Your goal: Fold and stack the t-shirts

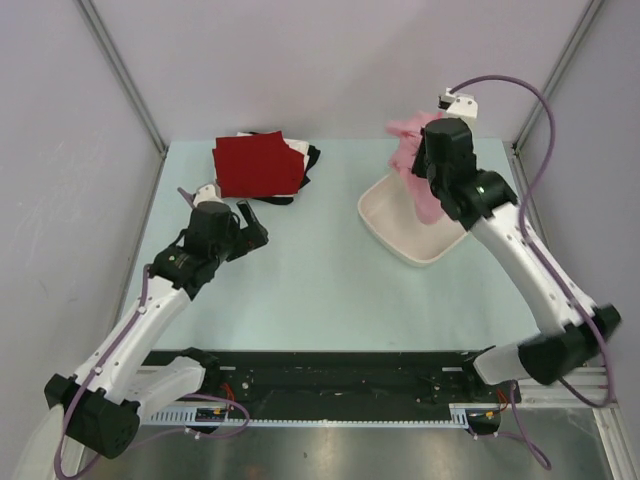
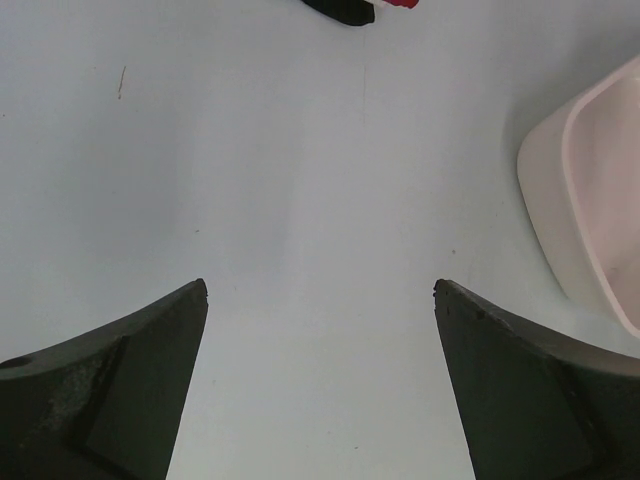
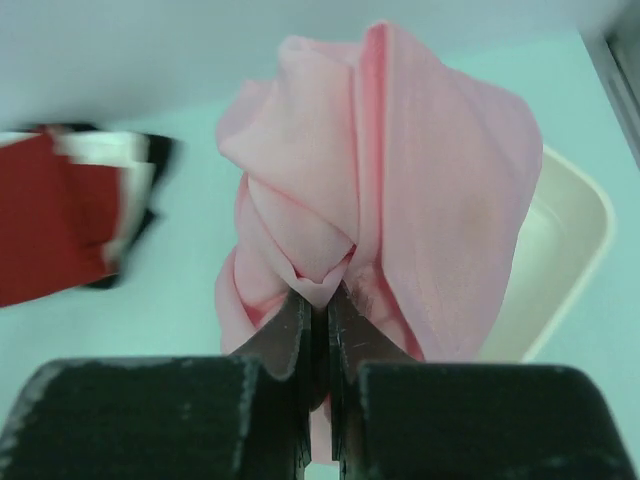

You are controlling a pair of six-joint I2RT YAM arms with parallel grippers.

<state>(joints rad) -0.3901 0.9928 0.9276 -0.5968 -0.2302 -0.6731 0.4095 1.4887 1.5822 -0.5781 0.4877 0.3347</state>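
My left gripper (image 2: 320,290) hovers well above the table, jaws wide apart; my right gripper (image 3: 318,305) is held high, jaws clamped on the pink t-shirt (image 3: 400,180).

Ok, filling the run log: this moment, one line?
right gripper shut on pink t-shirt, over tub; left gripper open; folded stack far-left

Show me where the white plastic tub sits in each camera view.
Top external: white tub right of centre, pink t-shirt above it.
Left wrist: tub at the right edge.
Right wrist: tub at right, behind the pink t-shirt.
Shared landmark: the folded t-shirt stack, dark red on top.
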